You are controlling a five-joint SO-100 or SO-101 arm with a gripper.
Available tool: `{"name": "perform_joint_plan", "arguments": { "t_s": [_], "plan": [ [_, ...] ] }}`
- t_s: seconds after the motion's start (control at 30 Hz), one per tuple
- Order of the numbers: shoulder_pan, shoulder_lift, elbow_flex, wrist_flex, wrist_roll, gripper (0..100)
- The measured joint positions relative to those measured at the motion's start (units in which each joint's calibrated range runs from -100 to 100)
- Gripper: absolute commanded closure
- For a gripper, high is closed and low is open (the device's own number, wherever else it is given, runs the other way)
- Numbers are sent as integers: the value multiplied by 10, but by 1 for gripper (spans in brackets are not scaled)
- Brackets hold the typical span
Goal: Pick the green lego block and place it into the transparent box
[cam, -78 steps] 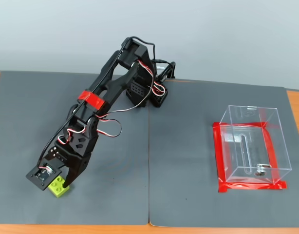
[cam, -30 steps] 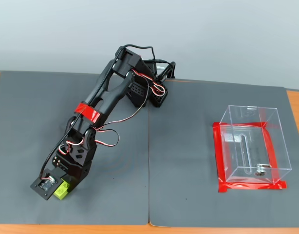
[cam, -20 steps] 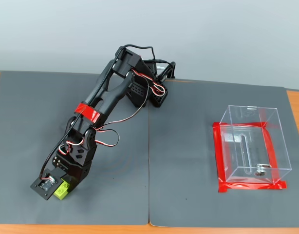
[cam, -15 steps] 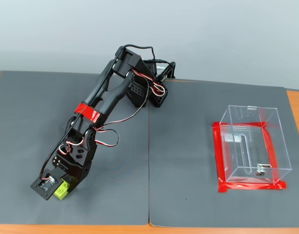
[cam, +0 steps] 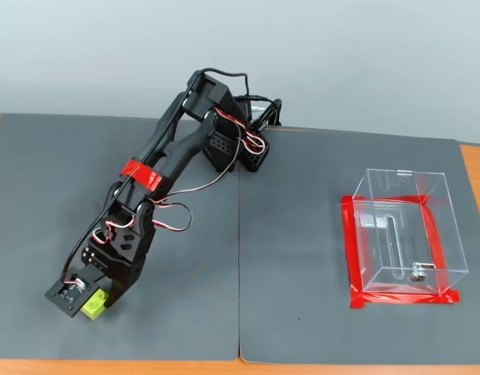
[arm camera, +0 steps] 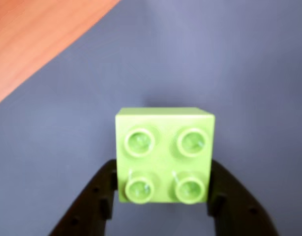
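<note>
Black plastic fingers (arm camera: 111, 189) are pressing on the two lower side faces of the green lego block (arm camera: 164, 155) in the wrist view, one on each side, so the gripper (cam: 95, 301) is gripping the block between them.

Item held: lime-green square brick, four round studs facing the wrist camera; top face is looking up along the arm, edges are running square to the fingers. No long axis to record, since the top face is reading as nearly square.

Position: in the fixed view the green lego block is sitting at the near-left part of the grey mat (cam: 185, 312), close to the orange desk (cam: 224, 367) edge. Whether it is resting on the mat or just clearing it is hard to judge from these angles.

Step in hand: the grasp appears made; lifting is the stage being entered.

Destination: transparent box (cam: 404, 230), edged by red tape (cam: 353, 250), is standing well apart on the right mat, open top upward, apparently empty of bricks.

Next move calls for: raising clear of the mat, swinging right across the seam, arriving above the rim before opening.
</note>
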Motion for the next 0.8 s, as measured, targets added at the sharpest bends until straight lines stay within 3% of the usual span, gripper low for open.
{"name": "perform_joint_plan", "arguments": {
  "t_s": [0.43,0.8],
  "plan": [
    [-24,-164,50,0,0,86],
    [-111,-355,128,1,-1,86]
  ]
}}
